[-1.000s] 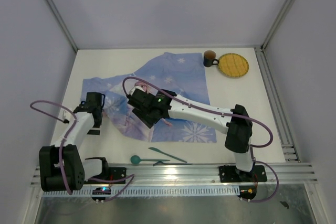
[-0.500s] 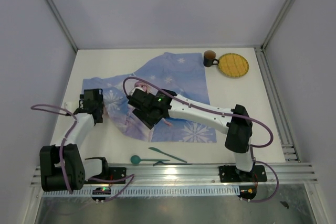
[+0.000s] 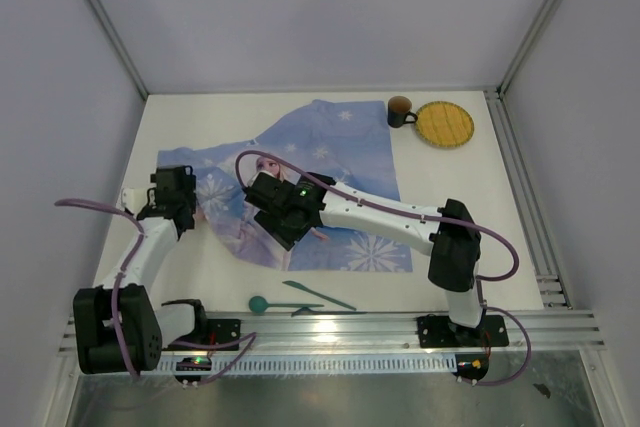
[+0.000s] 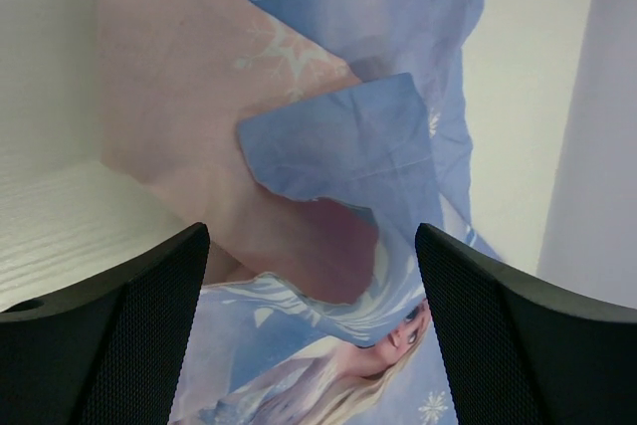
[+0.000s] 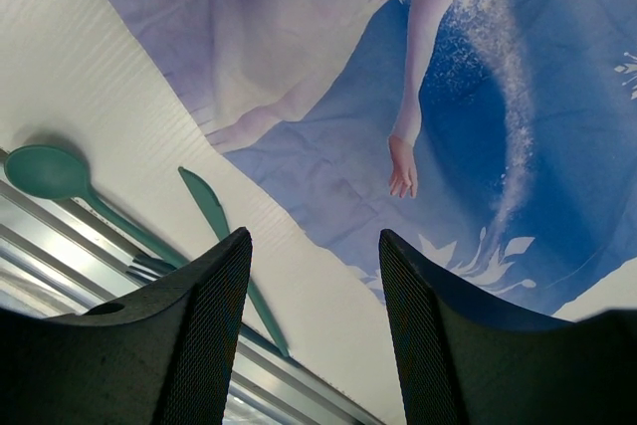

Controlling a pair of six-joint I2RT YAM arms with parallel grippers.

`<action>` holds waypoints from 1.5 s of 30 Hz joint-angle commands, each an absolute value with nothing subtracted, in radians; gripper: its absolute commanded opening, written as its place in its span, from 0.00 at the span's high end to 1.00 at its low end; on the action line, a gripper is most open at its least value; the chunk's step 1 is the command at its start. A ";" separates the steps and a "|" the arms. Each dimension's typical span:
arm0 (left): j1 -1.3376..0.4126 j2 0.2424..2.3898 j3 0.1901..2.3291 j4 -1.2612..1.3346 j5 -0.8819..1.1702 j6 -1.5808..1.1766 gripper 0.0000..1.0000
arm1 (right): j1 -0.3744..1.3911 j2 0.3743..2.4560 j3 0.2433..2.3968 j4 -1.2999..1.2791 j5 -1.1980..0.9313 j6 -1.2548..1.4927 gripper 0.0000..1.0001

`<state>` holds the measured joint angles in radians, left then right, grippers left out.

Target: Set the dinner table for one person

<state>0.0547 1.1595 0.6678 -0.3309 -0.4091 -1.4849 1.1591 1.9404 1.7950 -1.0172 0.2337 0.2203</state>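
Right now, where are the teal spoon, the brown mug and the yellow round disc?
teal spoon (image 3: 258,303), top external view, on its round bowl.
brown mug (image 3: 400,109), top external view, on its open top.
yellow round disc (image 3: 445,124), top external view, on its gridded centre.

Your black left pincer (image 4: 311,286) stands wide apart, empty; white left arm (image 3: 148,249) extended forward. Your black right pincer (image 5: 314,316) is partly parted, empty; white right arm (image 3: 380,215) reaches across leftward.
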 commanded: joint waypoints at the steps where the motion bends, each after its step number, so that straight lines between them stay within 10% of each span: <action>1: 0.058 1.173 0.640 -0.330 -0.403 -1.502 0.13 | 1.161 1.913 1.795 -1.002 0.224 0.230 0.41; 7: 0.058 1.155 0.609 -0.344 -0.466 -1.490 0.15 | 1.160 1.913 1.790 -0.996 0.212 0.247 0.41; 11: 0.058 1.172 0.601 -0.311 -0.480 -1.471 1.00 | 1.160 1.913 1.790 -0.997 0.218 0.253 0.41; 36: 0.058 1.054 1.026 -0.651 -0.423 -1.080 1.00 | 1.158 1.816 1.563 -0.724 0.224 0.278 0.42; 45: 0.058 1.153 0.897 -0.495 -0.324 -1.072 0.33 | 1.158 1.740 1.445 -0.649 0.339 0.279 0.41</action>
